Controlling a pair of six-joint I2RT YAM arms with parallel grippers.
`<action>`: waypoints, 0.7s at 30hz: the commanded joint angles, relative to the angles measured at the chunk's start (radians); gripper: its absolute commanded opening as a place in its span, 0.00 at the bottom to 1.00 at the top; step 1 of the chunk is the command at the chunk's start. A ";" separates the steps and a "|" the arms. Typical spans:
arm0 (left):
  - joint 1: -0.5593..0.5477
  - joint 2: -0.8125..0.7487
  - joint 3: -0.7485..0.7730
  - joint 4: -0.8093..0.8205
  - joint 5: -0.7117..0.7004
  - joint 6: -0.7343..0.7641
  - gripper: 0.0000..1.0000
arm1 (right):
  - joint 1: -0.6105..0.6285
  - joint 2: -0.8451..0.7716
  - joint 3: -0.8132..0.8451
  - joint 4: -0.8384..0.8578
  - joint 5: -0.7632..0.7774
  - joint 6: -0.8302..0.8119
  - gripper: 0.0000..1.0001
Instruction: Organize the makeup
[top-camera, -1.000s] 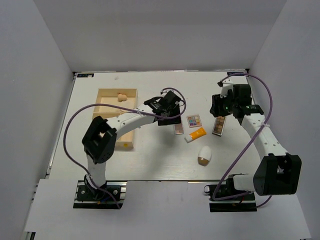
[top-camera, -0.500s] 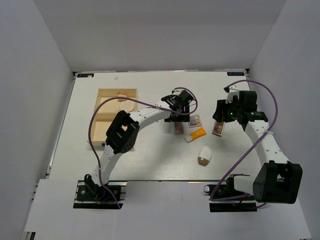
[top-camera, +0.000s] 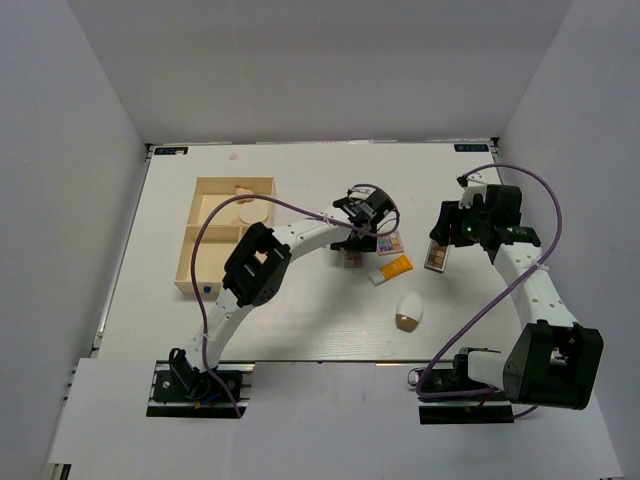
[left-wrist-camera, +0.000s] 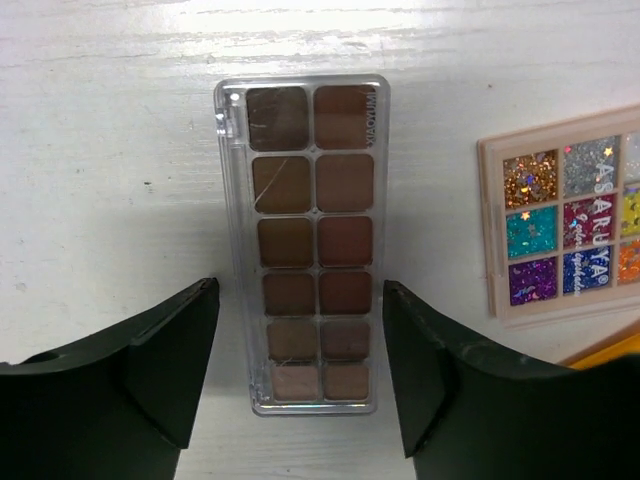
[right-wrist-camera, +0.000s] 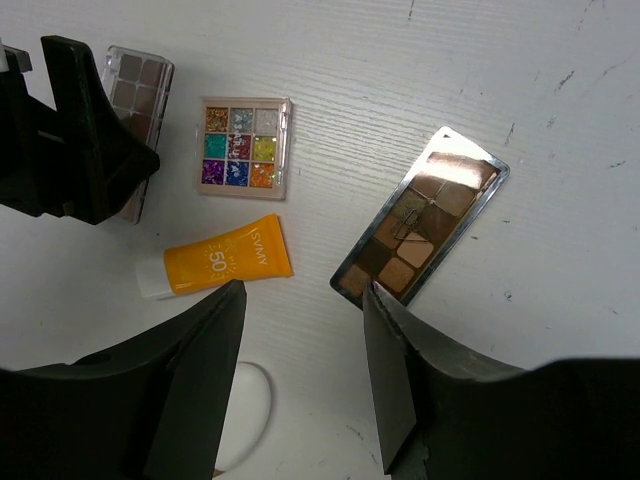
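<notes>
My left gripper (left-wrist-camera: 298, 300) is open and straddles the near end of a clear-cased brown palette (left-wrist-camera: 310, 245) lying flat on the table; the fingers stand apart from its sides. In the top view this gripper (top-camera: 358, 238) is over that palette (top-camera: 355, 260). A square multicolour palette (left-wrist-camera: 570, 230) lies just right of it. My right gripper (right-wrist-camera: 303, 295) is open and empty above the table, with a silver-edged brown palette (right-wrist-camera: 420, 230) by its right finger. An orange white-capped tube (right-wrist-camera: 220, 262) and a white-tan egg shape (top-camera: 408, 311) lie nearby.
The pale wooden divided box (top-camera: 198, 262) stands at the left, with a round cream puff (top-camera: 253, 213) and a peach sponge (top-camera: 243, 189) in its far compartments. The left arm (top-camera: 290, 235) stretches across the table's middle. White walls close in the table on three sides.
My left arm has come down over the clear-cased brown palette. My right gripper has shifted slightly right and nearer, beside the silver-edged palette.
</notes>
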 joint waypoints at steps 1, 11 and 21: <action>-0.017 0.023 0.027 -0.035 -0.033 0.001 0.75 | -0.014 -0.019 -0.008 0.030 -0.027 0.016 0.57; 0.004 -0.190 -0.302 0.044 -0.030 -0.007 0.27 | -0.028 -0.028 -0.037 0.030 -0.039 0.004 0.58; 0.073 -0.684 -0.488 0.160 -0.062 0.071 0.21 | -0.031 -0.008 -0.053 0.042 -0.051 -0.001 0.59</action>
